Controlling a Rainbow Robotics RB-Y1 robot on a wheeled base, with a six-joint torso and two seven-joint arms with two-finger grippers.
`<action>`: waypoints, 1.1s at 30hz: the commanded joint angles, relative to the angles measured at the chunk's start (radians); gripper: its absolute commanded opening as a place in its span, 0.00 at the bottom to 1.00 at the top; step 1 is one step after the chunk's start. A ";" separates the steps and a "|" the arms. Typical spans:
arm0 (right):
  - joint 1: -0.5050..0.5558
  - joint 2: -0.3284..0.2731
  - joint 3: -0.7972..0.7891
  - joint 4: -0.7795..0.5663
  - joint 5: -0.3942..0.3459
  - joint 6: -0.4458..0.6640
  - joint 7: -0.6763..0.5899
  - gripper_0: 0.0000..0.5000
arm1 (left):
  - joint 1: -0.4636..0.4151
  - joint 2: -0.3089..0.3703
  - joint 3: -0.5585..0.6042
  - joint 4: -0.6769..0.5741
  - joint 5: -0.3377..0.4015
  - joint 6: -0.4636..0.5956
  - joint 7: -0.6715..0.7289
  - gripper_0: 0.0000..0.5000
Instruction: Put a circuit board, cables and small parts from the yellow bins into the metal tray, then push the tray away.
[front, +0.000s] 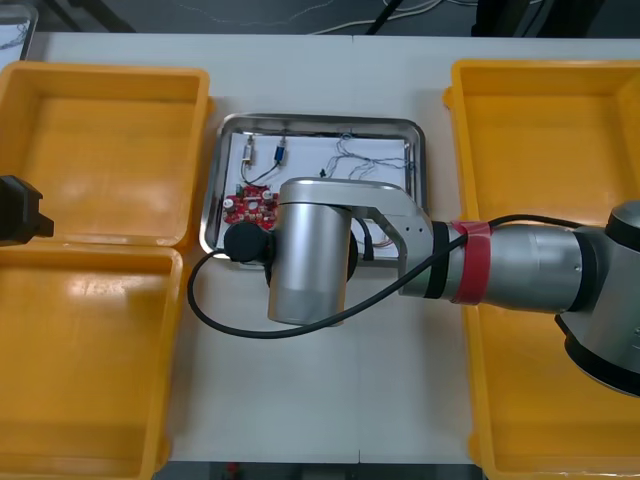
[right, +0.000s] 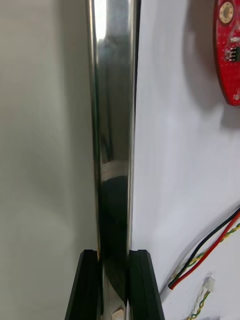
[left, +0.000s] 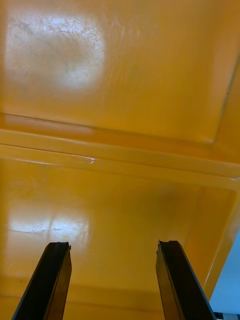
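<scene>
Yellow bins (front: 100, 130) are lining both sides of a light table (front: 300, 400), two to a side, with the metal tray (front: 320, 122) lying between them. The right arm (front: 520, 265) is reaching across the table to the tray's near edge. There the right gripper (right: 114, 254) is pinching the tray's rim, its fingers held apart by just the rim's width (one outside over the table, one inside over the white liner). The left gripper (left: 114, 245) is hanging over the left bins at the table's edge, its fingers spread wide around nothing. Inside the tray a red board (front: 250, 205) is lying towards the near left corner, while cables (front: 355, 155) and small parts (front: 265, 152) are lying farther back
</scene>
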 joint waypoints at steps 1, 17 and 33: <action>-0.067 0.000 -0.032 0.037 0.009 -0.071 0.040 0.00 | 0.013 0.031 0.035 -0.017 -0.004 0.007 -0.077 1.00; -0.122 -0.040 -0.032 0.201 0.021 -0.253 0.103 0.00 | 0.013 0.031 0.035 -0.017 -0.004 0.007 -0.077 1.00; -0.150 -0.052 -0.032 0.338 0.069 -0.391 0.138 0.00 | 0.013 0.031 0.035 -0.017 -0.004 0.007 -0.077 1.00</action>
